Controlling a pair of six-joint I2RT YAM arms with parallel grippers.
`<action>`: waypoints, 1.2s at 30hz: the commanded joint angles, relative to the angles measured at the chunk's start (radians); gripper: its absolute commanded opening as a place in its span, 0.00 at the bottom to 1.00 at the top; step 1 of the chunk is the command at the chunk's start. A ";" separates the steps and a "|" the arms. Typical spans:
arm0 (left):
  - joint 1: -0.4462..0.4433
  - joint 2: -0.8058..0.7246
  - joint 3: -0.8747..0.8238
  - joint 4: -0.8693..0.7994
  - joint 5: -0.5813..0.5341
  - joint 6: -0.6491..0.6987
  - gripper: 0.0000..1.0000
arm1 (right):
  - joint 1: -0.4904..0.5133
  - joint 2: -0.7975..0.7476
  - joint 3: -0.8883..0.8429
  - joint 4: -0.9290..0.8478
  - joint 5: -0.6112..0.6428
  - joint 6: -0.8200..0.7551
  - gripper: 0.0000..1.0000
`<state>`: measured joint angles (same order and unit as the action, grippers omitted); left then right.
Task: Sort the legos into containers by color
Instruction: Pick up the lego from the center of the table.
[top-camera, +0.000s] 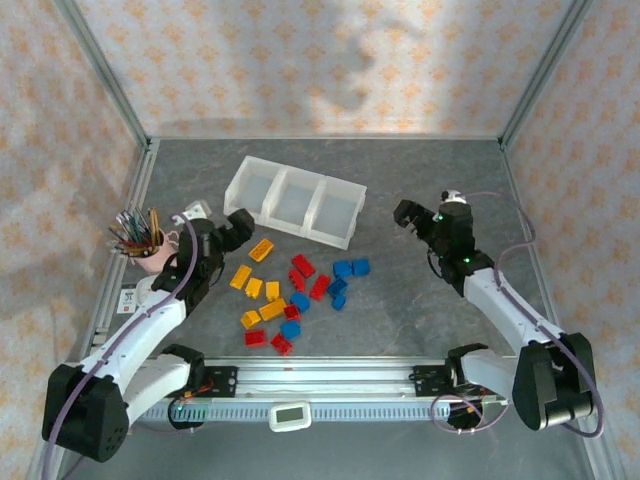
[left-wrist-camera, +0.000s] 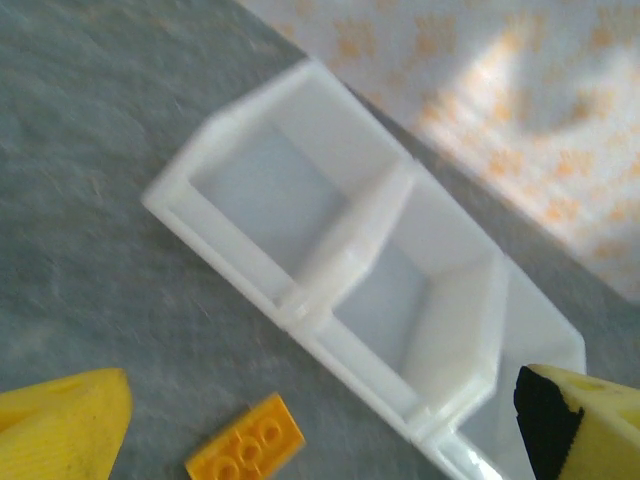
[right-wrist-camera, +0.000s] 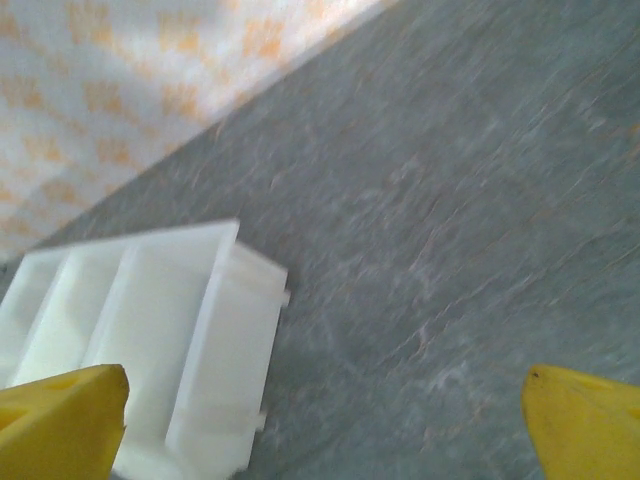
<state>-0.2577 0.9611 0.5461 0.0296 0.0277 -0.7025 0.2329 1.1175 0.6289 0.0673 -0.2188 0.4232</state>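
1. Step in hand: the first pick. The containers (top-camera: 345, 240) appear empty, though your wrist views are blurred.
2. The legos (top-camera: 290, 290) lie scattered just in front of them.
3. Your left gripper (top-camera: 238, 228) stands wide and holds nothing, near an orange brick (top-camera: 261, 250). Your right gripper (top-camera: 405, 213) is likewise wide, well apart from the bricks.
4. Next move: lower the left gripper squarely over that brick, then close.

- translucent-white three-compartment plastic tray (left-wrist-camera: 355, 225): blurred in left wrist view, end bin cut by the bottom edge and partly behind a finger. smeared in right wrist view too (right-wrist-camera: 225, 360), clipped at left and bottom.
- flat yellow-orange studded brick (left-wrist-camera: 245, 448): near corner clipped by bottom edge.
- left gripper (left-wrist-camera: 322, 400), right gripper (right-wrist-camera: 325, 390): yellow fingers (left-wrist-camera: 65, 425) (right-wrist-camera: 60, 420) cut off at the bottom corners.
- pile of red, blue and yellow-orange bricks (top-camera: 290, 290), top view: studs too small to make out.
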 joint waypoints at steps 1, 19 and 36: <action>-0.071 0.015 0.054 -0.150 0.024 -0.076 0.99 | 0.068 0.022 0.045 -0.104 -0.033 -0.015 1.00; -0.438 0.445 0.352 -0.532 0.014 -0.104 0.88 | 0.342 0.132 0.056 -0.204 -0.127 0.054 1.00; -0.474 0.679 0.469 -0.617 -0.028 -0.044 0.67 | 0.344 0.173 0.048 -0.191 -0.123 0.071 1.00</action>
<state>-0.7254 1.6241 0.9817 -0.5354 0.0185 -0.7734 0.5709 1.2846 0.6865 -0.1341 -0.3412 0.4797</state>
